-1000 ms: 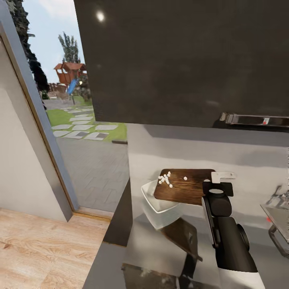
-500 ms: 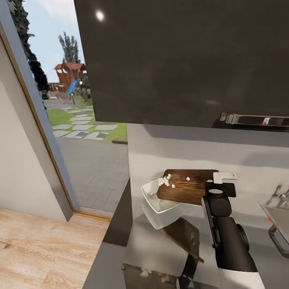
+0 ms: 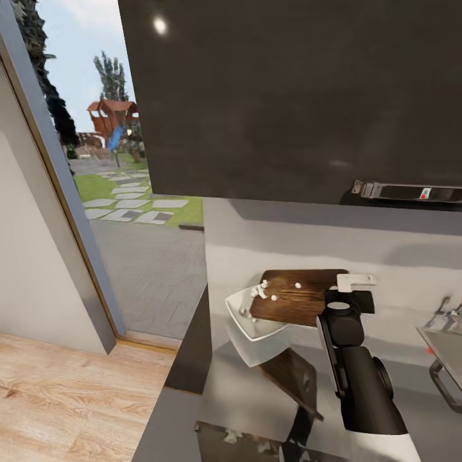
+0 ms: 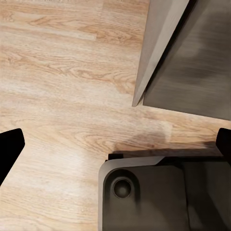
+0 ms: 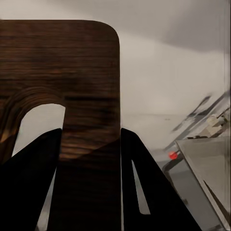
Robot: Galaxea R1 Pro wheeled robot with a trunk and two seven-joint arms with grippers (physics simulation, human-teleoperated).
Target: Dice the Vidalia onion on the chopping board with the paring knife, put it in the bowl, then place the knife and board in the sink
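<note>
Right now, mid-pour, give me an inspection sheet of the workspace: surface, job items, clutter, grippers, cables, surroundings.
Surface: grey countertop, glossy, reflecting the board.
Chopping board: chopping board lifted off the counter, its low end over the bowl.
Diced onion: white cubes bunched at the board's low end; a few look to be in the bowl.
Bowl: white bowl on the countertop under the board's edge.
Sink: sink at the head view's right edge.
Paring knife: nothing seen.
Clutter: nothing seen.
Grippers: right gripper shut on the board at its handle slot; left gripper open over the wood floor.
Cables: nothing seen.
Surroundings: dark wall cabinet, glass door to garden.
</note>
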